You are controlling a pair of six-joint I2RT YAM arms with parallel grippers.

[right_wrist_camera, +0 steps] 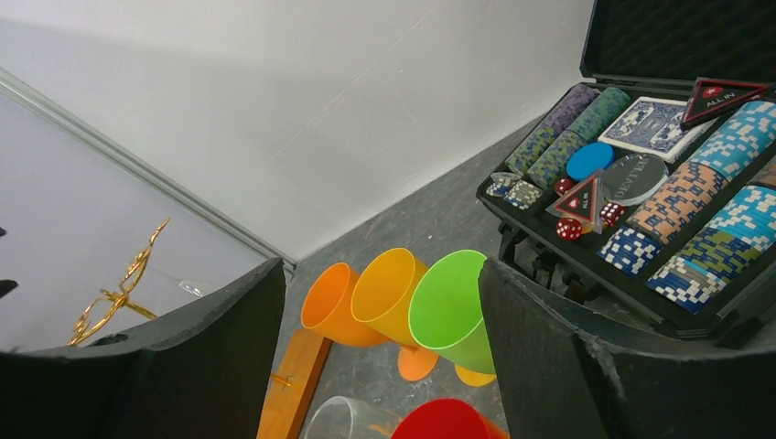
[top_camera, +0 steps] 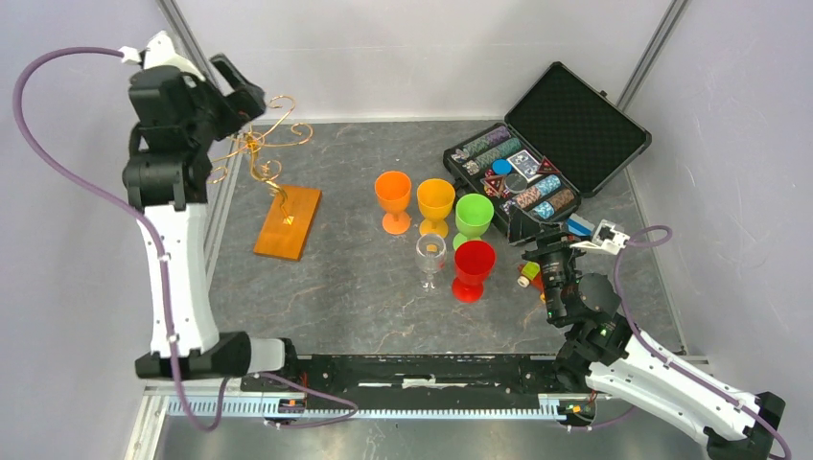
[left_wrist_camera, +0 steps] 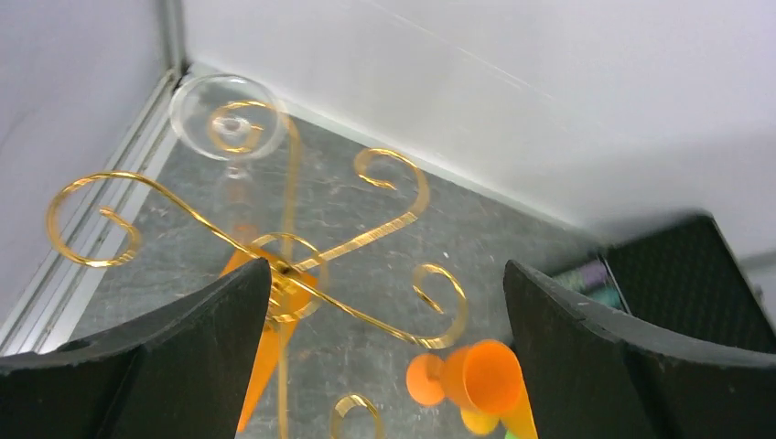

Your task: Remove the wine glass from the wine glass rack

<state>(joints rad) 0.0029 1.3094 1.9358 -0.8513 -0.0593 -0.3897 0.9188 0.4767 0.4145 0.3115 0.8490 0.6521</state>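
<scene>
The left gripper (left_wrist_camera: 386,274), jaws wide apart, stands high on its upright arm above the wine glass rack (left_wrist_camera: 291,285), where the wine glass (left_wrist_camera: 229,119) hangs. The right gripper (right_wrist_camera: 382,274), lower but well above the table, is open also.

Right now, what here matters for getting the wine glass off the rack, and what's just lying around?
Job: wine glass rack; hanging wine glass; open left claw.
Lying about: four coloured goblets; standing clear glass; poker chip case.

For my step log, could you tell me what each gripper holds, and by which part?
Nothing is held: left gripper and right gripper are both open and empty.
</scene>
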